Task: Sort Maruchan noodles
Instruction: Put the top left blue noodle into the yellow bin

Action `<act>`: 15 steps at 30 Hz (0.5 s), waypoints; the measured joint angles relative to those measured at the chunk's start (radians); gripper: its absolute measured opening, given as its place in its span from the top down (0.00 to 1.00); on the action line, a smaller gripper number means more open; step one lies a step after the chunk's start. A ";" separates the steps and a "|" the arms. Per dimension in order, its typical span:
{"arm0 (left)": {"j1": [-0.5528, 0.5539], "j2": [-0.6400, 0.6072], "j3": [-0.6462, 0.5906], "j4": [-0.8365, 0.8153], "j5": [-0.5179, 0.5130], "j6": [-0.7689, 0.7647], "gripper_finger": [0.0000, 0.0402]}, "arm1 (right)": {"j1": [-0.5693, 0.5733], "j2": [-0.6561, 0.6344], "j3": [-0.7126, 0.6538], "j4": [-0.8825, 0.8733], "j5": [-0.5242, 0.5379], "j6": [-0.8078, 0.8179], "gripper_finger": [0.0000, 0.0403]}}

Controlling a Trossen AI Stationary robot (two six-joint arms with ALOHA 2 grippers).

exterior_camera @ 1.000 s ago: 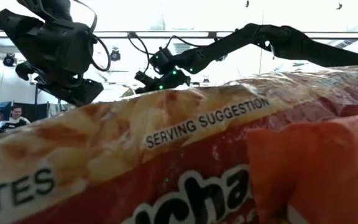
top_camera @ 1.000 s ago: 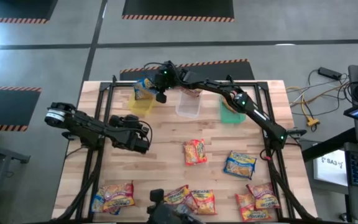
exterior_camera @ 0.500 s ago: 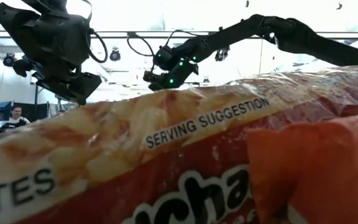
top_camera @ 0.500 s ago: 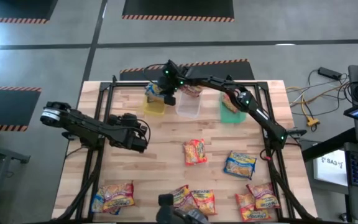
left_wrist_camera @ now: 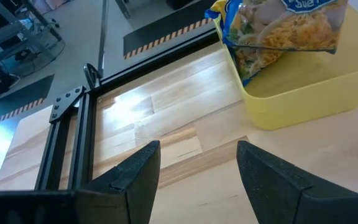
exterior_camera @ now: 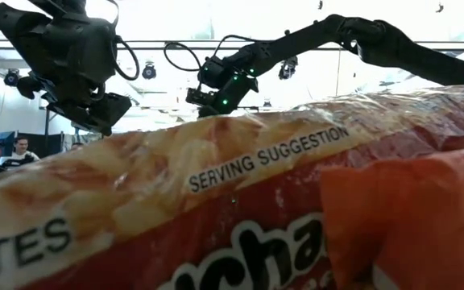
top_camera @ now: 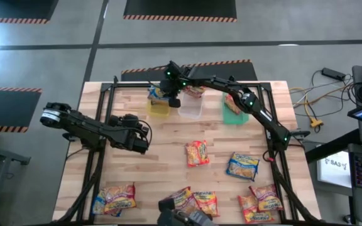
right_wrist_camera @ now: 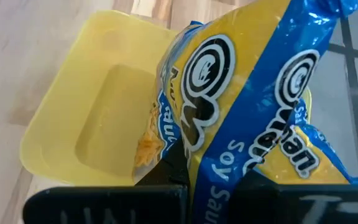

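The wooden table (top_camera: 168, 135) carries three bins in a row along its far edge: a yellow bin (top_camera: 158, 105) on the left, a clear bin (top_camera: 190, 108) in the middle and a green bin (top_camera: 232, 112) on the right. Loose Maruchan noodles (top_camera: 197, 152) lie across the middle and near side of the table, with more packets grouped along the near edge. Over the last second the right arm has stayed above the yellow bin, shifting only a little, and the right gripper (top_camera: 166, 95) now hangs over the bin opening, its fingers pinched on a blue-and-yellow packet (right_wrist_camera: 241, 99). The packet's lower edge hangs inside the bin walls; whether it touches the floor of the bin cannot be told. This places the packet ready for release, so one more packet appears close to being sorted. The left gripper (top_camera: 142, 136) waits above the left-centre of the table, fingers spread and holding nothing.
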 joint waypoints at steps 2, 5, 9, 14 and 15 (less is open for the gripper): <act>0.000 0.000 0.000 0.000 0.000 -0.001 0.51 | 0.000 0.000 0.000 0.004 0.002 -0.006 0.98; 0.000 0.000 0.000 0.002 0.000 -0.002 0.51 | -0.001 0.003 0.000 0.004 0.003 -0.006 0.98; 0.000 0.000 0.000 0.002 0.000 -0.004 0.51 | -0.001 0.018 0.000 0.004 0.003 0.005 0.98; 0.000 0.000 0.000 0.003 0.000 -0.005 0.51 | -0.001 0.037 0.000 0.011 0.004 0.000 0.98; 0.000 0.000 0.000 0.003 0.000 -0.004 0.51 | -0.001 0.037 0.000 0.016 0.004 0.005 0.98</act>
